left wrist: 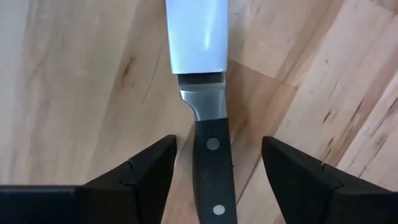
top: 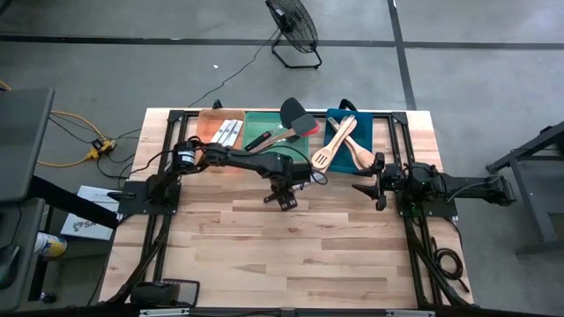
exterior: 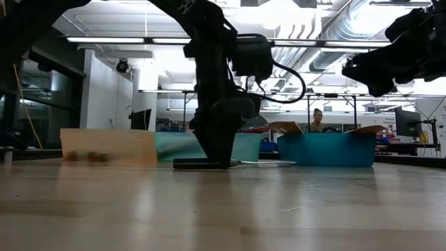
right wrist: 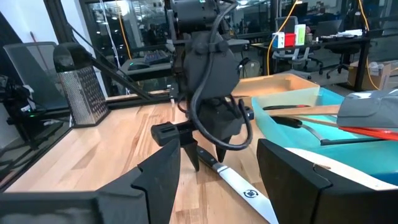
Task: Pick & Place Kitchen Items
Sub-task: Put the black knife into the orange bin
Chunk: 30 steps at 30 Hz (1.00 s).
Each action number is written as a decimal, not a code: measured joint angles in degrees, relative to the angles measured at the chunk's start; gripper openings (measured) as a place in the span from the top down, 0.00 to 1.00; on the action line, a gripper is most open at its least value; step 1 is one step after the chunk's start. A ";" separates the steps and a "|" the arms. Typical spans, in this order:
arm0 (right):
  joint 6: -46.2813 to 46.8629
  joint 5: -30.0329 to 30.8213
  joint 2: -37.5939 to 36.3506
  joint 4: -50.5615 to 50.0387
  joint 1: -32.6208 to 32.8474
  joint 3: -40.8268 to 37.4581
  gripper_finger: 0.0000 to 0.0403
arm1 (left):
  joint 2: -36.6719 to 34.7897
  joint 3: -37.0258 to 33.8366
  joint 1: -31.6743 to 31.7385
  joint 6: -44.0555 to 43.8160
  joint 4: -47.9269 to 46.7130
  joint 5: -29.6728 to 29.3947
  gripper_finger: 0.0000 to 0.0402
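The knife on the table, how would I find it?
Start at the green tray along the table's far edge. Just in front of it, the left gripper hangs open over the knife. It's the only knife lying on bare wood.

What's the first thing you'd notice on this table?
The left gripper reaches down at the middle of the table, its open fingers straddling the black handle of a knife lying flat on the wood. Behind it sit three trays filled with knives, spatulas and wooden spoons.
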 joint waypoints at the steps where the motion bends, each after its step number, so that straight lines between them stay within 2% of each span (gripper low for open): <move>1: 0.00 0.00 0.00 0.00 0.02 0.01 0.49 | 0.41 0.07 0.21 -0.10 -0.37 0.27 0.41; 6: 0.00 0.00 0.00 0.00 0.00 0.00 0.49 | 0.55 0.00 0.23 -0.25 -1.23 0.39 0.49; 17: 0.00 0.00 0.00 0.00 0.02 0.02 0.49 | 0.73 -0.16 0.09 1.13 -2.71 -0.11 0.82; 30: 0.00 0.02 0.00 0.00 0.00 0.01 0.49 | 0.01 -0.38 -1.62 2.20 -9.91 -0.44 0.82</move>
